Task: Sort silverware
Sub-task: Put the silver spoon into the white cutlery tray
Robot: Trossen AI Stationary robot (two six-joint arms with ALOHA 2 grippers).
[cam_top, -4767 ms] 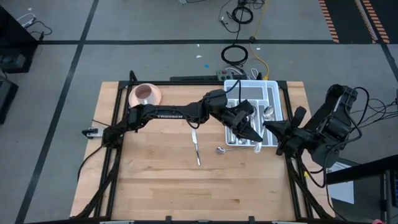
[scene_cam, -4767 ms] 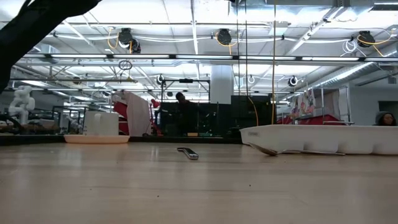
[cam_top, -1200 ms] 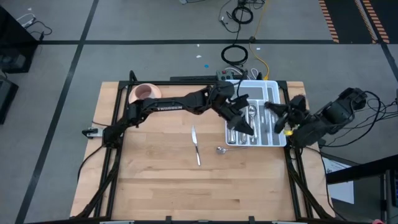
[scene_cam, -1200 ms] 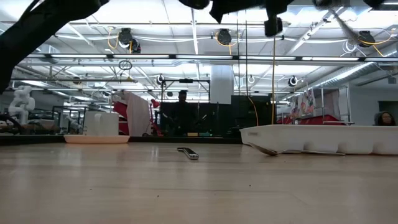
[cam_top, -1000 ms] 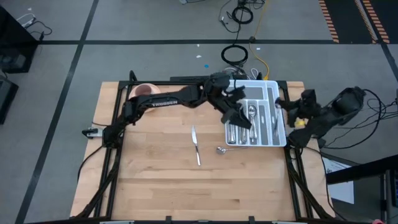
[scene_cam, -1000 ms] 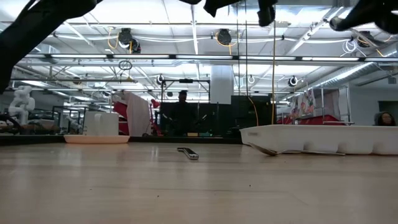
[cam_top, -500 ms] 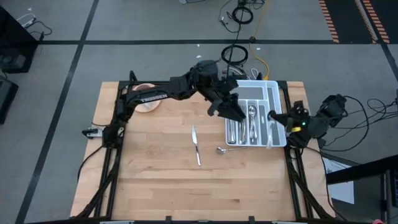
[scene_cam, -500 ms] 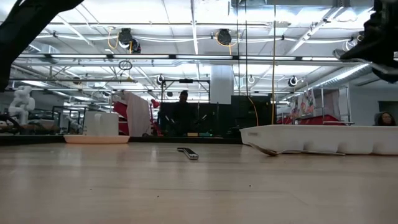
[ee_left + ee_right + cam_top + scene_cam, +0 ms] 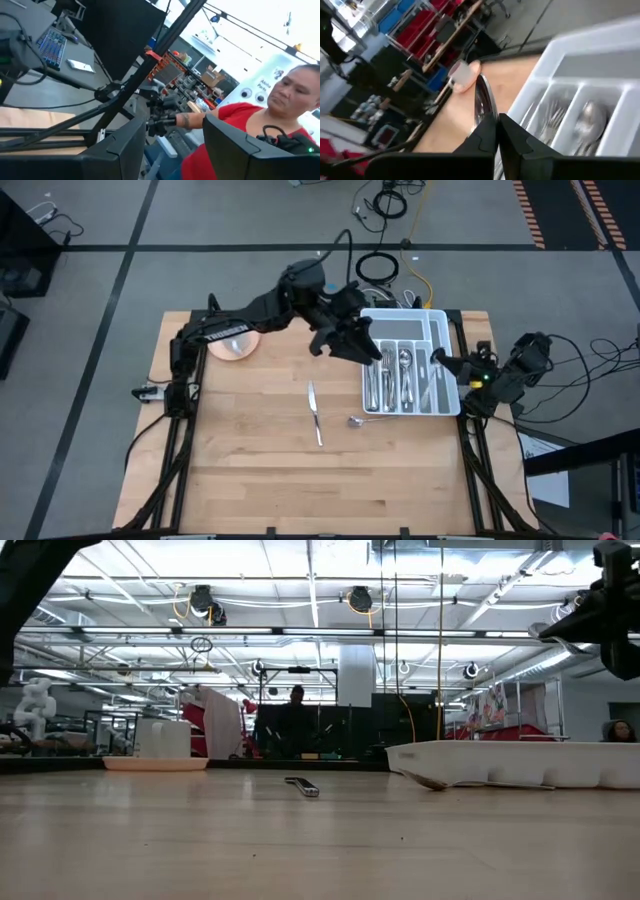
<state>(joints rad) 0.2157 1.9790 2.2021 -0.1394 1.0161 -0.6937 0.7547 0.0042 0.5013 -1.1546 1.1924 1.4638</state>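
Wooden worktop [image 9: 250,470] is sitting on grey floor [image 9: 80,300] crossed by black tape lines; cables [image 9: 385,202] are lying behind it. Ceiling light strips [image 9: 300,632] are glowing over shelving. Person in red [image 9: 280,125] is sitting near a keyboard [image 9: 52,45].

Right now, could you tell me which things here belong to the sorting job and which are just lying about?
Job: knife and spoon on the table; cutlery in the tray; utensil in the right jaws.
Lying about: cup on its saucer; cables on the floor.
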